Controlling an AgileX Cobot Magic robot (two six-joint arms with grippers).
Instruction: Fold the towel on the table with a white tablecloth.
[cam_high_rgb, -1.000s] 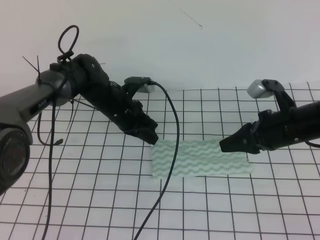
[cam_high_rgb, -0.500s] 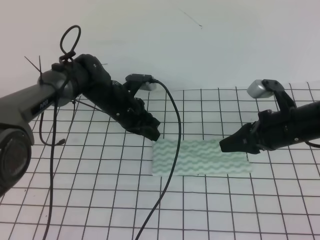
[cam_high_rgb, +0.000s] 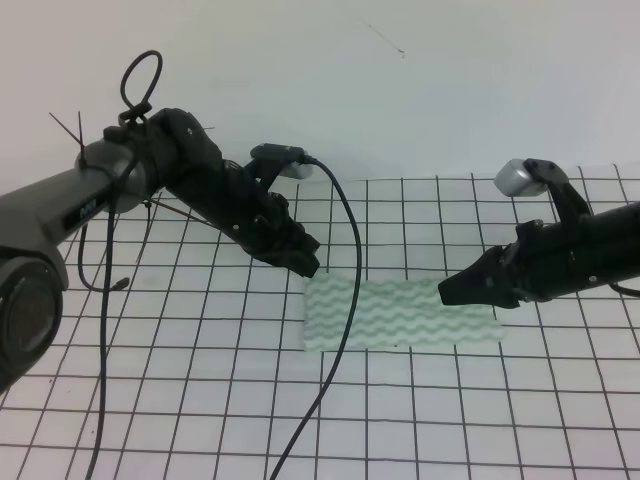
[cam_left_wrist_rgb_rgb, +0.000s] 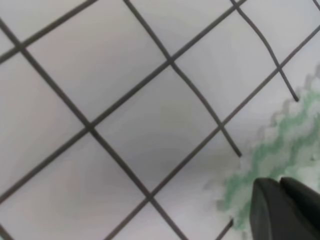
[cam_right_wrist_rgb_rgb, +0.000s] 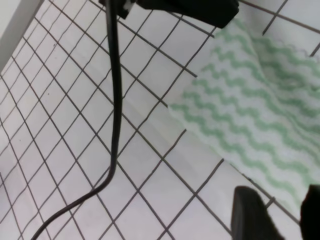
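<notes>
At the left gripper (cam_high_rgb: 308, 268), the change over the last second is small but clear: its tip has crept up and away from the near edge, drawing the towel's far left corner slightly with it. In the left wrist view the dark fingertips (cam_left_wrist_rgb_rgb: 280, 210) sit over the scalloped green edge with their jaws together, pinching the cloth. Across from it, the right gripper (cam_high_rgb: 448, 291) has stayed put over the towel's far right corner; in the right wrist view its two fingers (cam_right_wrist_rgb_rgb: 252, 212) stand apart with empty space between them, and no cloth is pinched.

Between the two grippers the towel lies flat on the desk (cam_high_rgb: 200, 400) as a wide, low rectangle, which looks like one fold already laid down. Its left end has shifted slightly toward the back across the three moments. A black cable (cam_high_rgb: 340, 330) from the left arm drapes over the towel's left part and trails toward the near edge of the desk.

My reading is that the left arm still has the far left corner and is adjusting the folded towel, while the right waits. A further fold, likely side to side, would call for a fresh grasp at a short edge, and the draped cable could drag the cloth if the left arm swings wide.
</notes>
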